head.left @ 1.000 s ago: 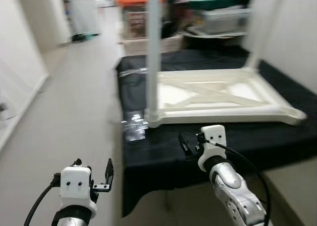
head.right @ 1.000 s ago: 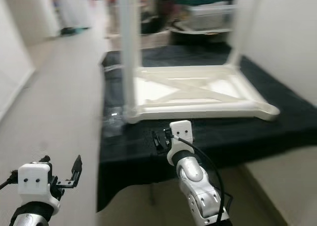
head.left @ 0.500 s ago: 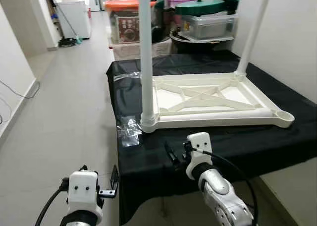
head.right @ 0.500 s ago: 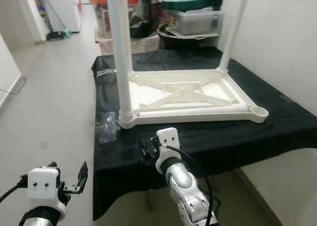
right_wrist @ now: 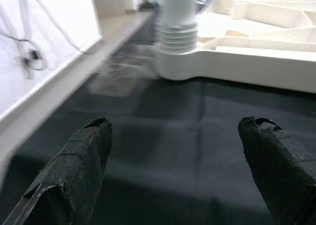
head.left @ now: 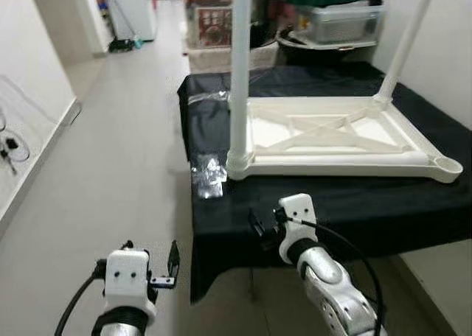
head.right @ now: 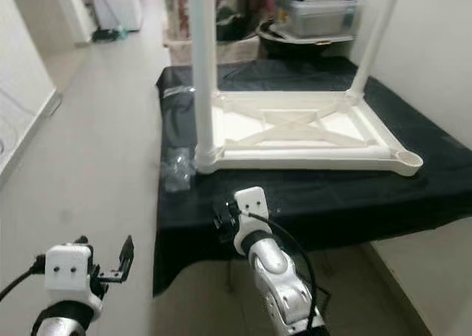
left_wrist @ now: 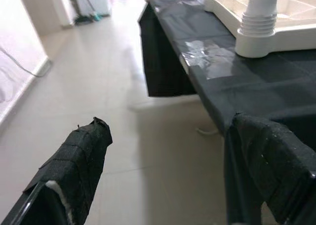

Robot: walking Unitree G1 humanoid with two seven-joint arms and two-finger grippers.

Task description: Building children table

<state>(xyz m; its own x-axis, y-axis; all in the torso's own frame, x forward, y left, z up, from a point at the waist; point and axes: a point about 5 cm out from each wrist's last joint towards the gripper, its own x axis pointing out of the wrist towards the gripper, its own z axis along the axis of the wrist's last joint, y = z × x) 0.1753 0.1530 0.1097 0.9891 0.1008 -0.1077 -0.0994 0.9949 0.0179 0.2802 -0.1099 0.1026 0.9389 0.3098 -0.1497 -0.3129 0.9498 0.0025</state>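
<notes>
The white children's table point(head.left: 332, 133) lies upside down on a black-draped table point(head.left: 369, 203). One white leg point(head.left: 238, 78) stands screwed into its near left corner, and another leg point(head.left: 402, 49) stands at the far right corner. The near right corner socket point(head.left: 447, 163) holds no leg. My right gripper point(head.left: 262, 225) hovers open over the cloth's front edge, just before the near left leg's base point(right_wrist: 177, 42). Over the floor, left of the draped table, my left gripper point(head.left: 151, 259) is open and holds nothing. Clear tape lies beside the leg's base.
Storage bins point(head.left: 217, 15) and lidded containers point(head.left: 335, 12) crowd the space behind the table. A white appliance point(head.left: 133, 8) stands far down the corridor. A wall with cables point(head.left: 9, 141) runs along the left, and open tiled floor point(head.left: 125, 152) lies between it and the table.
The camera has shifted, so the whole scene sits a little further right. Both grippers keep their places relative to me, open as before.
</notes>
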